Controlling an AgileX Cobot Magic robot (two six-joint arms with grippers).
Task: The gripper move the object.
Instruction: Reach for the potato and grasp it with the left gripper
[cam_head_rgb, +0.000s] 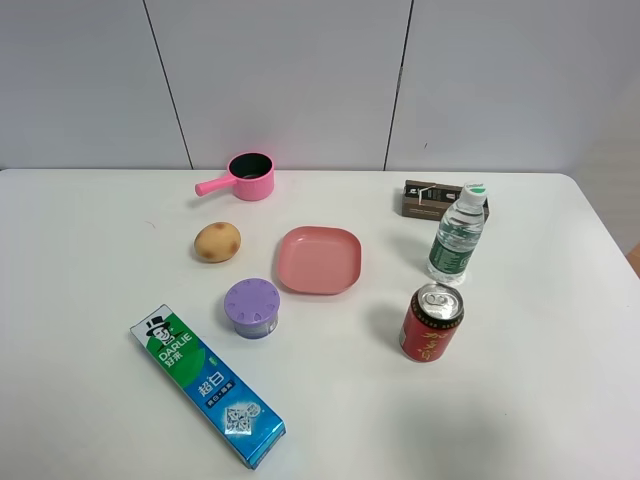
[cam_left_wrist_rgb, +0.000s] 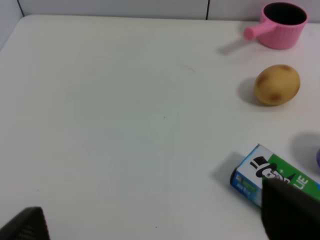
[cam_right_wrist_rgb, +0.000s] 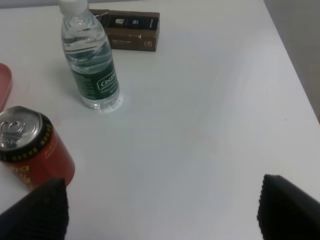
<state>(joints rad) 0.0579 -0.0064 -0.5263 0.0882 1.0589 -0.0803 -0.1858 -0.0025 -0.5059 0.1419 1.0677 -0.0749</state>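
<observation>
Our left gripper (cam_left_wrist_rgb: 155, 222) shows only as two black fingertips (cam_left_wrist_rgb: 292, 210) at the lower corners of its wrist view. They are set wide apart with just the white table (cam_head_rgb: 90, 300) between them. Our right gripper (cam_right_wrist_rgb: 160, 210) is spread the same way and grips nothing. The potato (cam_head_rgb: 217, 242) lies on its side on the left half of the table, just left of the pink plate (cam_head_rgb: 318, 260), with a narrow strip of tabletop between the two. Behind it, toward the wall, stands the pink saucepan (cam_head_rgb: 250, 177), its handle pointing left. In front and slightly to the right sits the purple lidded container (cam_head_rgb: 252, 307), close to the plate's near-left corner. The Darlie toothpaste box (cam_head_rgb: 207, 385) lies slantwise nearer the front edge, and in the left wrist view one fingertip overlaps its end. From the potato leftward we see bare tabletop up to the table's left edge. On the right half, the red drink can (cam_head_rgb: 432, 322), the water bottle (cam_head_rgb: 458, 235) and a brown box (cam_head_rgb: 432, 199) stand in a loose line, apart from the plate's right rim. Beyond them bare surface runs to the right edge.
</observation>
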